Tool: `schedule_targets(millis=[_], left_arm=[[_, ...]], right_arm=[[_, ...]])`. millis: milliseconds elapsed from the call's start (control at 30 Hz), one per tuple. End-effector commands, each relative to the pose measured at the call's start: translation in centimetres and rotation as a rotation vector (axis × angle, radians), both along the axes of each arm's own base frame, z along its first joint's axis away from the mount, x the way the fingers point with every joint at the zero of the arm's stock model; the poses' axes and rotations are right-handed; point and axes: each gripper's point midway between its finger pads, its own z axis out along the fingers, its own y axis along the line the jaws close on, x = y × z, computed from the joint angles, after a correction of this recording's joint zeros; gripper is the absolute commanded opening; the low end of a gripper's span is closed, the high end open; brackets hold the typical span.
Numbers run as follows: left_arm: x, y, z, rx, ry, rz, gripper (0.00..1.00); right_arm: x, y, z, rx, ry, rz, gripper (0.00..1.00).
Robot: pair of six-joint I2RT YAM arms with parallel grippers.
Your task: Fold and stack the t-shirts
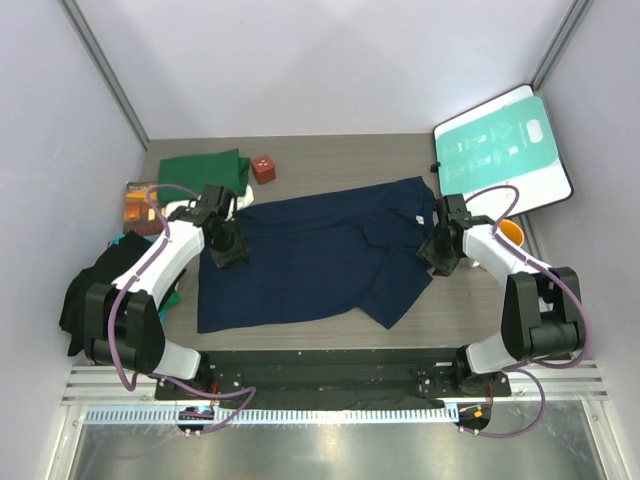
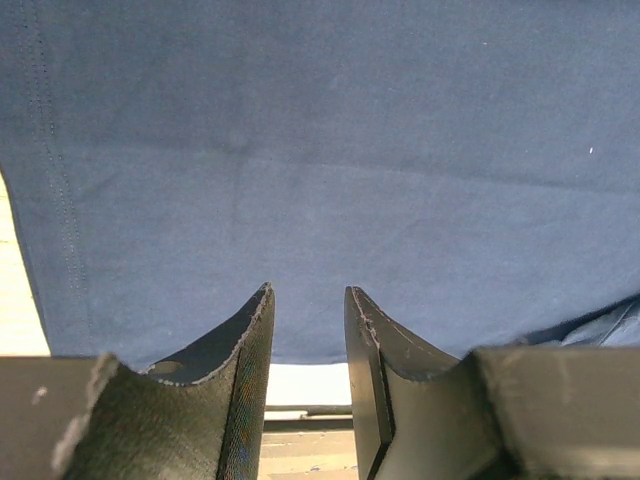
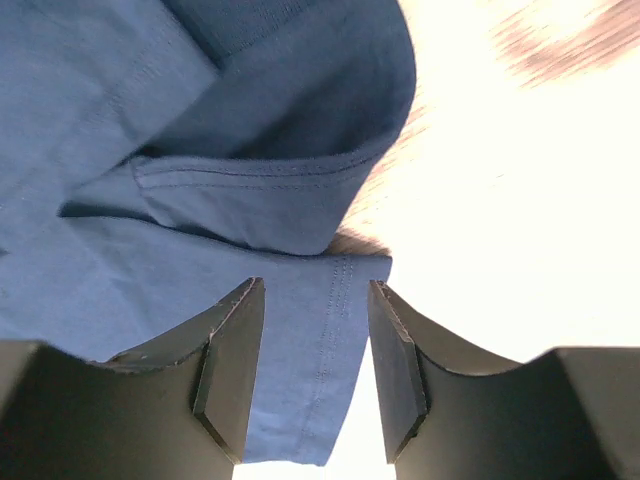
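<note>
Navy cloth covers the middle of the table (image 1: 340,150), where the navy t-shirt (image 1: 300,260) lies spread flat with its collar toward the right. A green t-shirt (image 1: 200,170) sits folded at the back left. The left gripper (image 1: 228,248) is at the navy t-shirt's left edge and the right gripper (image 1: 437,255) over a sleeve hem at its right, and the 2 pairs of fingers stand parted, gripping nothing.
</note>
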Motion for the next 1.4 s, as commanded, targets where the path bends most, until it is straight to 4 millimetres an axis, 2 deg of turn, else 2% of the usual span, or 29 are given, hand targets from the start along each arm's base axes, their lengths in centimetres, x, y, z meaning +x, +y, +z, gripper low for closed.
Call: schedule_targets(millis=[0,133,400,567,633,667,700,767,800,967,1000,1133,1300,1367], left_arm=[[0.8,-0.3,0.9,-0.004,-0.042,-0.005,0.35],[0.8,-0.3,1.0,-0.003,-0.041,-0.006,0.35],[0.8,-0.5,0.8,-0.003,-0.038,-0.006,0.35],[0.9,-0.9,0.6,-0.004,-0.034,-0.010,0.35],[0.9,-0.9,0.5,-0.002,-0.031,-0.012,0.35],[0.8,-1.0,0.4,-0.002,-0.028,-0.014,0.35],[0.8,-0.9,0.4,0.000,-0.029,-0.013,0.35],[0.8,-0.8,0.4,0.004,-0.028,-0.012,0.35],[0.8,-0.8,0.4,0.005,-0.027,-0.010,0.35],[0.7,-0.8,0.1,0.010,-0.022,-0.011,0.35],[0.6,-0.8,0.1,0.010,-0.020,-0.011,0.35],[0.5,-0.8,0.0,0.017,-0.019,-0.014,0.35],[0.0,1.1,-0.2,0.111,-0.003,0.039,0.38],[-0.7,1.7,0.0,0.118,0.002,0.068,0.46]], right_arm=[[0.5,0.6,-0.2,0.038,0.014,-0.004,0.51],[0.3,-0.2,-1.1,-0.005,0.021,-0.015,0.51],[-1.9,-3.0,-2.8,-0.095,0.089,-0.087,0.52],[-2.3,-3.1,-3.9,-0.070,0.125,-0.070,0.52],[-2.3,-2.3,-4.5,-0.023,0.134,-0.049,0.50],[-2.5,-2.0,-4.8,-0.009,0.140,-0.045,0.48],[-2.3,-1.4,-4.9,0.024,0.131,-0.037,0.36],[-2.5,-1.0,-5.1,0.047,0.131,-0.035,0.22],[-2.6,-0.2,-5.1,0.088,0.130,-0.016,0.14],[-2.6,0.0,-4.8,0.101,0.106,-0.005,0.07],[-2.8,0.0,-4.8,0.099,0.108,-0.004,0.01],[-3.2,0.3,-4.0,0.124,0.093,-0.010,0.01],[-3.0,1.0,-0.4,0.168,0.007,-0.009,0.01],[-2.6,0.9,1.0,0.164,-0.027,-0.009,0.01]])
